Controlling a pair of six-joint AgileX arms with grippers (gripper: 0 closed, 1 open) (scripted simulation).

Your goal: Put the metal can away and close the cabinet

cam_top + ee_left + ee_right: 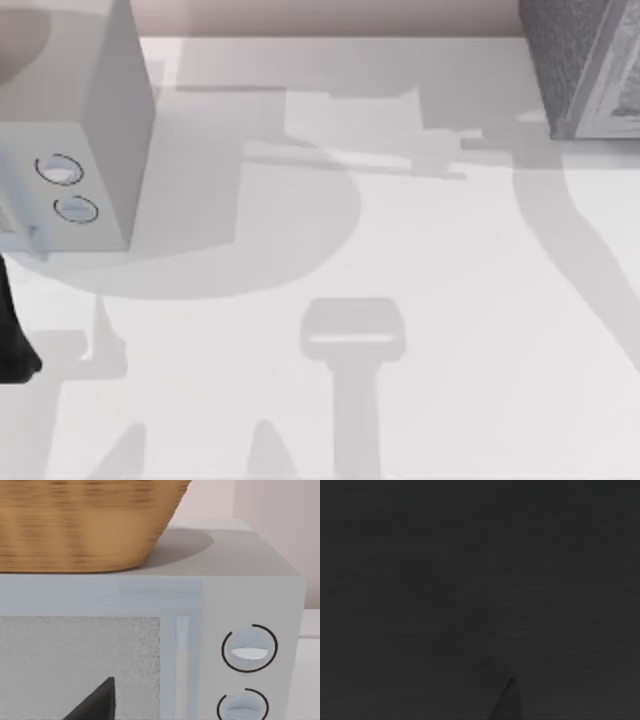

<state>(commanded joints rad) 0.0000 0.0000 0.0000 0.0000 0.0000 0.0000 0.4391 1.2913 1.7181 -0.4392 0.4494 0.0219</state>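
Note:
The cabinet (585,70), a dark grey speckled box, stands at the table's far right corner, with part of its paler framed front (622,95) cut off by the top view's edge. I cannot tell whether it is open or closed. The metal can is out of view. A black part of my left arm (14,340) is at the left edge of the table, in front of the pale grey box. In the left wrist view, a black tip of my left gripper (97,702) sits close to that box's front. The right wrist view is dark.
A smooth pale grey box (95,120) with two round rings (60,170) stands at the far left. On top of the same box (235,580) rests a woven basket (85,520). Arm shadows lie across the white table (400,260).

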